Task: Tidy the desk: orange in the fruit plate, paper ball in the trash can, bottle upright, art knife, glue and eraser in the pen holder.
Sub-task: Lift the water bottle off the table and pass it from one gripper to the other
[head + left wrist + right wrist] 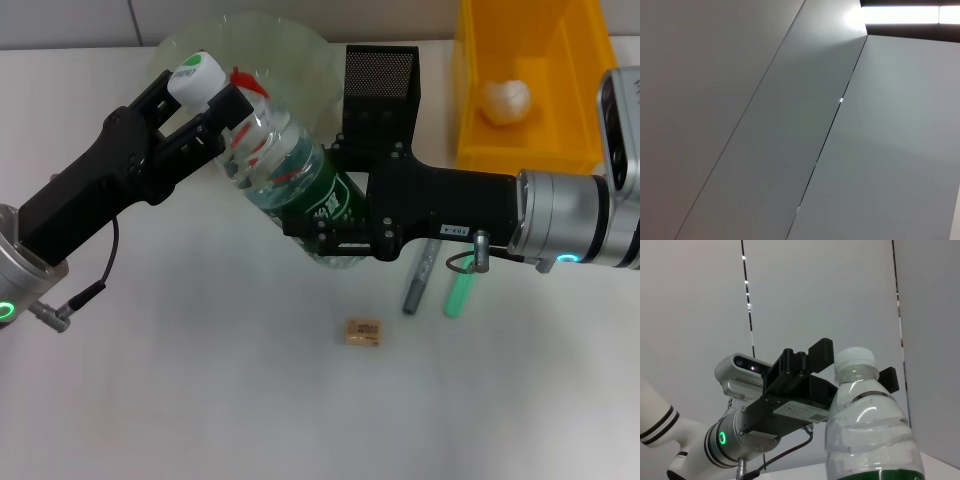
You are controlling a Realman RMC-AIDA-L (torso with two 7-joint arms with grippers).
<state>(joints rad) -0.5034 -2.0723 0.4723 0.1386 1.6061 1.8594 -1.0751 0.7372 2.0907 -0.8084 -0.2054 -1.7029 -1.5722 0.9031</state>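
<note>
Both claws clamp the bottle (285,170) tilted above the worktop (200,400), left claw (205,95) apparently at its neck, right claw (340,215) round its base, likely to stand it upright.

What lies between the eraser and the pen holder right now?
In the head view, the right gripper, gripping the bottle low down, lies between the eraser and pen holder.
</note>
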